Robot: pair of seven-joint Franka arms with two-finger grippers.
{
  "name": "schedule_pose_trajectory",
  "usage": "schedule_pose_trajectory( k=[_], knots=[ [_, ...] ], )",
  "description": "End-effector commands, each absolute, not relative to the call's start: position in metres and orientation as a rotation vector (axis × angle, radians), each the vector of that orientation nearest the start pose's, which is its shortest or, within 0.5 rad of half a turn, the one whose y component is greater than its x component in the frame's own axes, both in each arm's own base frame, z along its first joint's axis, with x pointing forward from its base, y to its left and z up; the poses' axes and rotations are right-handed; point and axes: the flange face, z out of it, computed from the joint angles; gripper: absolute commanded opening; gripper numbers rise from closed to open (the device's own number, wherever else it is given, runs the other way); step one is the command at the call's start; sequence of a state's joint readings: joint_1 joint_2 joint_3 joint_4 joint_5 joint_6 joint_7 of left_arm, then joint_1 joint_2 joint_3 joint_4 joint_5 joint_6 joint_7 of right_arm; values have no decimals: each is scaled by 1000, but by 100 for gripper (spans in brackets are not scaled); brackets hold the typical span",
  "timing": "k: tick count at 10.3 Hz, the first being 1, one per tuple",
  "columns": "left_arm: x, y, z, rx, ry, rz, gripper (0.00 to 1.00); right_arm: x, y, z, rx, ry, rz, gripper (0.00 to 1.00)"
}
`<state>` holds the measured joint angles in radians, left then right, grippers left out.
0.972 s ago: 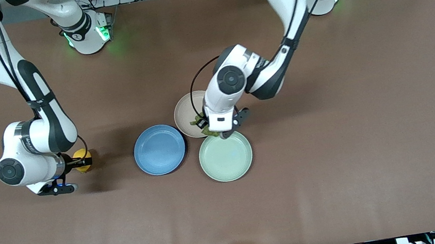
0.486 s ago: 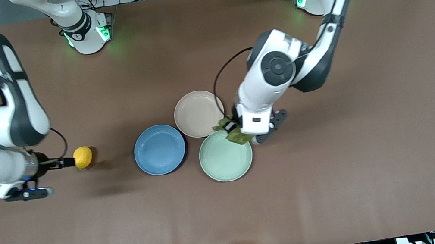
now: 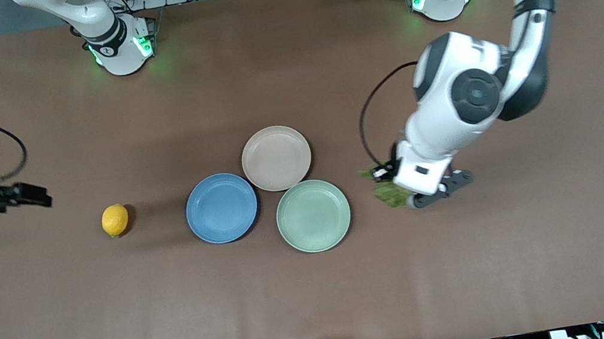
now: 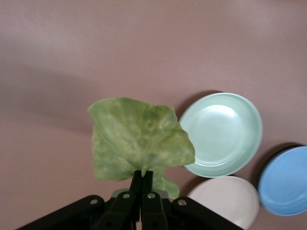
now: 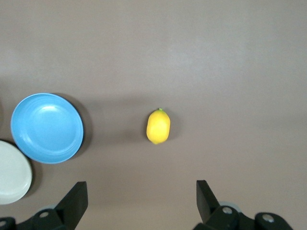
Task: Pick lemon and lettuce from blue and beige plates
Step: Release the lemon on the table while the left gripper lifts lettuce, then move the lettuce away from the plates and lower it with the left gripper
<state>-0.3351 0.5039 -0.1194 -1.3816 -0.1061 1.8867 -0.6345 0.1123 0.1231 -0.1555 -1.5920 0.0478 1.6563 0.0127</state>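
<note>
The yellow lemon (image 3: pixel 115 220) (image 5: pixel 158 126) lies on the bare table, beside the blue plate (image 3: pixel 221 207) (image 5: pixel 47 128) toward the right arm's end. My right gripper (image 3: pixel 39 196) (image 5: pixel 140 190) hangs open and empty above the table, off to the lemon's side toward the right arm's end. My left gripper (image 3: pixel 383 176) (image 4: pixel 143 175) is shut on the stem edge of the crinkled green lettuce (image 3: pixel 389 193) (image 4: pixel 139 143). It holds the leaf over bare table beside the mint-green plate, toward the left arm's end. The beige plate (image 3: pixel 276 158) (image 4: pixel 225 203) and the blue plate hold nothing.
A pale mint-green plate (image 3: pixel 313 215) (image 4: pixel 223 134) with nothing on it touches the beige plate on its side nearer the front camera. Brown table surface stretches around the three plates.
My right gripper opened fully and drew away toward the right arm's end. My left arm carried the lettuce from the beige plate, over the green plate, out above bare table.
</note>
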Motion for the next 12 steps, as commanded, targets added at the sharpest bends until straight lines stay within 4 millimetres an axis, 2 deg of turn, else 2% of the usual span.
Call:
schedule_pose_trajectory(
  k=[1, 3, 5, 6, 9, 12],
  knots=[
    [641, -257, 423, -3193, -141, 149, 0, 569, -32, 583, -3110, 139, 70, 100],
    [650, -217, 405, -3113, 50, 178, 0, 561, -41, 606, -3106, 157, 13, 100],
    [660, -165, 381, -3095, 113, 241, 0, 558, -41, 610, -3107, 157, 72, 100],
    [661, -147, 361, -3080, 155, 294, 0, 558, -37, 613, -3109, 145, 82, 100],
    [654, -123, 296, -3027, 127, 460, 0, 558, -35, 614, -3148, 131, 82, 100],
    [656, -101, 261, -3010, 76, 532, 0, 559, -37, 613, -3158, 134, 80, 100]
  ],
)
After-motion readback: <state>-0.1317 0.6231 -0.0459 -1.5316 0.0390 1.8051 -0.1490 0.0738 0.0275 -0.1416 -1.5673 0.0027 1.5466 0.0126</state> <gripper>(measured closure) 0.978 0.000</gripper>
